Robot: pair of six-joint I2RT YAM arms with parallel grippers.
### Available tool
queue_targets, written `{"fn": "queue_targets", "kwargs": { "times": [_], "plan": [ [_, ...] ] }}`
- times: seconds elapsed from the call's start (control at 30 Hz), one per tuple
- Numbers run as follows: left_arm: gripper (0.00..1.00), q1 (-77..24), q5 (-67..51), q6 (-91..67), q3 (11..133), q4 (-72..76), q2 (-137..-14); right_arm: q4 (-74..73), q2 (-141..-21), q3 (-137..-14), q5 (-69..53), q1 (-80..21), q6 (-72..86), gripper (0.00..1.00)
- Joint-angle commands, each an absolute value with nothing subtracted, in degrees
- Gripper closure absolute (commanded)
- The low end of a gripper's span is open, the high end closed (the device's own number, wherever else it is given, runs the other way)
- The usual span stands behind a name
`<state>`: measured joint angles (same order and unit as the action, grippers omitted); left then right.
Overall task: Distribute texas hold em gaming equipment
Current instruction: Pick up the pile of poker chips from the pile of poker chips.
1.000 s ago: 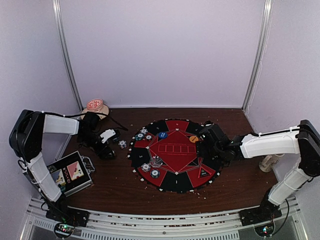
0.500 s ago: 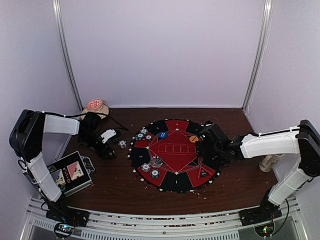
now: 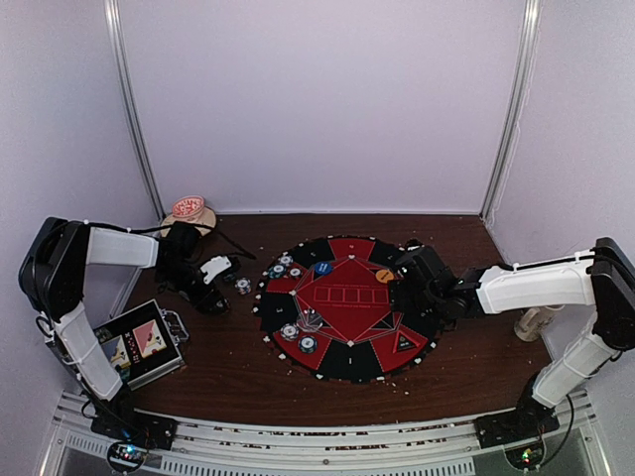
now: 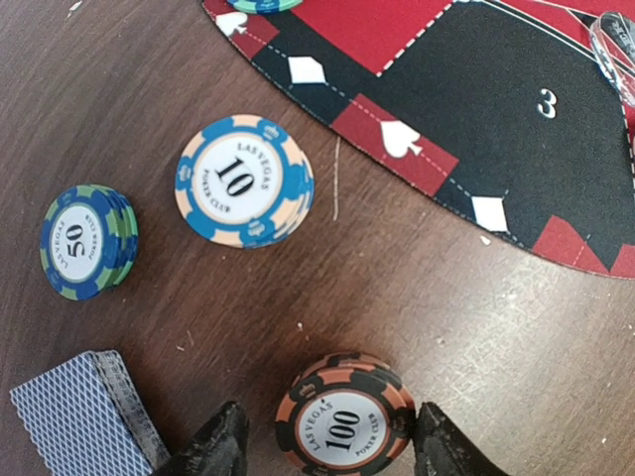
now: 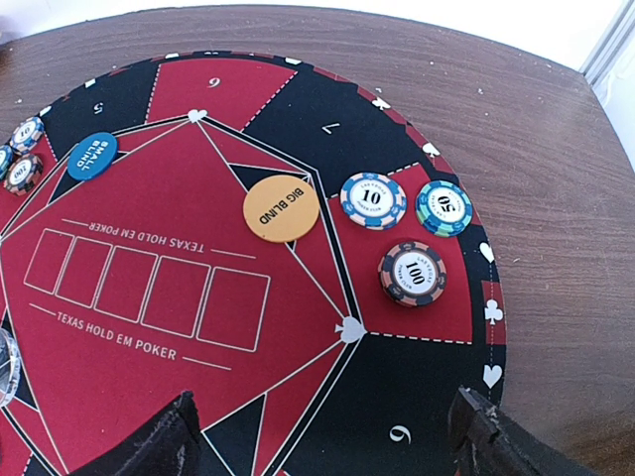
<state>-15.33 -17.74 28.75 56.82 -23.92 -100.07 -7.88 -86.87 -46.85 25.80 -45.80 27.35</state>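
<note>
Down at the bottom of the left wrist view, the left hand (image 4: 330, 415) is spread, one dark finger (image 4: 223, 444) on each side of the brown-and-black 100 stack (image 4: 344, 418). The right-side finger sits just beside the chips, but I cannot tell whether it touches them. That stack rests on the bare wooden worktop (image 4: 476, 327), off the mat. Above it and to the left is the blue-and-cream 10 stack (image 4: 243, 180), with the blue-and-green 50 stack (image 4: 87, 241) further left. The blue-backed deck of cards (image 4: 84, 426) fills the bottom left corner. The red-and-black felt mat (image 4: 496, 109) curves across the upper right, its seat marked 3.

Over to the right wrist view: the right hand (image 5: 325, 399) is spread wide above the mat, gripping nothing. The orange Big Blind button (image 5: 282, 208) lies at centre frame. Right of it lie a 10 chip (image 5: 373, 200) and a 50 chip (image 5: 444, 207) side by side, and a 100 chip (image 5: 412, 273) just below them. The blue Small Blind button (image 5: 92, 156) is at upper left.

From above, the beige mug (image 3: 189, 210) stands at the right edge and the metal case (image 3: 139, 342) in the lower left.
</note>
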Motion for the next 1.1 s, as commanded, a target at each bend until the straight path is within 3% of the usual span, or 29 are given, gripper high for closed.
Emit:
{"fn": "queue_targets", "kwargs": {
  "times": [0.0, 0.43, 1.07],
  "plan": [
    [0.43, -15.98, -17.5, 28.48, 56.8, -22.3, -100.81, -7.21, -87.02, -47.37, 27.33, -46.06, 27.16, 0.12],
    [0.43, -16.45, -16.12, 28.57, 56.43, -22.0, -101.43, -7.23, -87.01, -47.36, 27.34, -46.05, 27.16, 0.12],
    [0.64, -16.74, -16.28, 28.31, 55.19, -21.9, -96.4, -7.12, -87.07, -47.46, 27.32, -46.17, 27.07, 0.12]
  ]
}}
